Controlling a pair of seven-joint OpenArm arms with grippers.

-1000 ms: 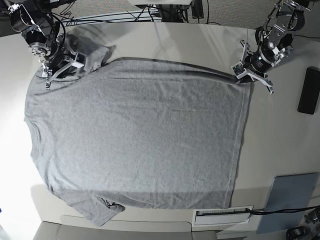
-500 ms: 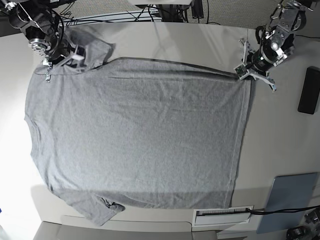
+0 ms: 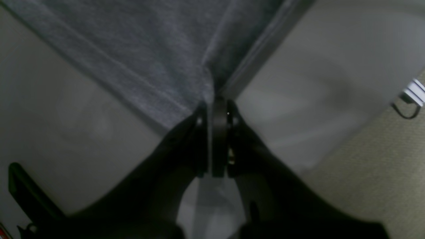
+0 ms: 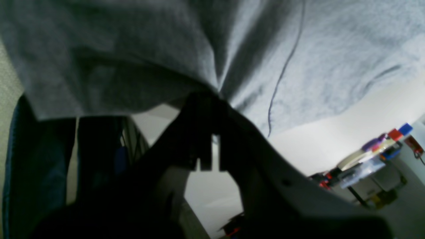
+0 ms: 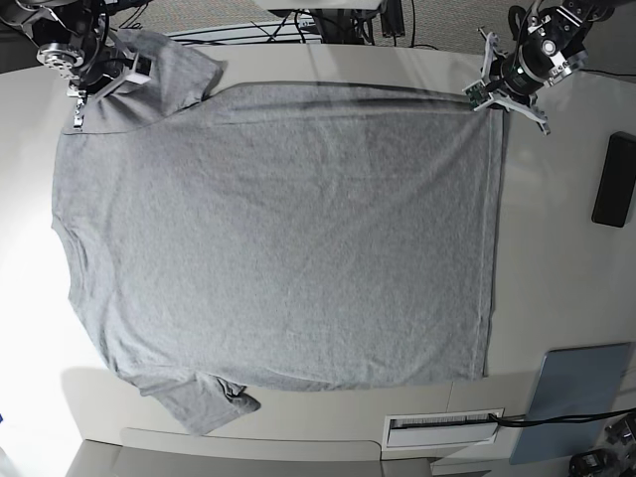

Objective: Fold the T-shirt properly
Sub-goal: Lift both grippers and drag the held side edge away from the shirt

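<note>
The T-shirt (image 5: 278, 238) was spread flat, plain side up, over most of the table (image 5: 556, 248), one sleeve bunched at the bottom left of the base view. The left gripper (image 3: 215, 103) had its jaws pressed together on the hem corner, at the upper right of the base view. The right gripper (image 4: 212, 96) pinched the shoulder fabric at the upper left, cloth draping above its jaws
</note>
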